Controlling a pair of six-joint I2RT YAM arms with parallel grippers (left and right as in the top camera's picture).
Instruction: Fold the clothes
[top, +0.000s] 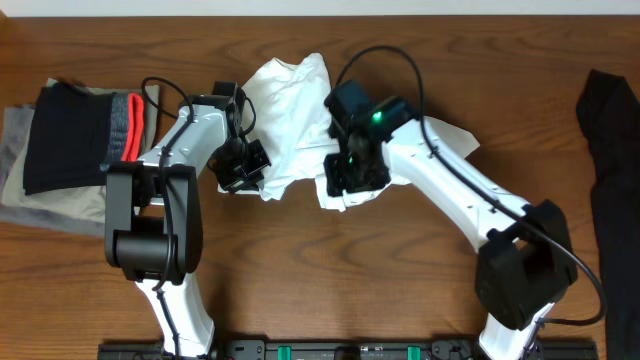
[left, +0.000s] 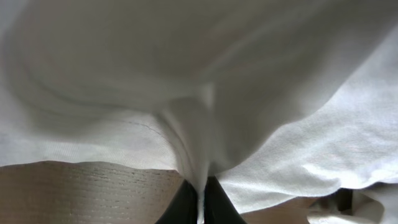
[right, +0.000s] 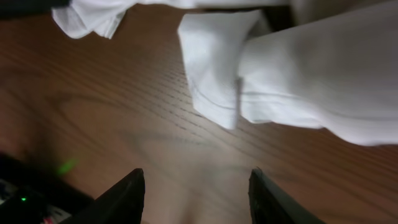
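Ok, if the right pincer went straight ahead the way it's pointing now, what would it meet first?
Probably the bare wooden table: the right pincer is open and angled down at the wood. The hem of the white garment lies just beyond, though depth is hard to judge.

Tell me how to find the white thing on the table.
Look at the middle of the brown wooden table. The crumpled white cloth garment lies there, pinched by the left gripper. It is the only white piece: the folded stack on the left is topped with black, and the loose garment at the right edge is black.
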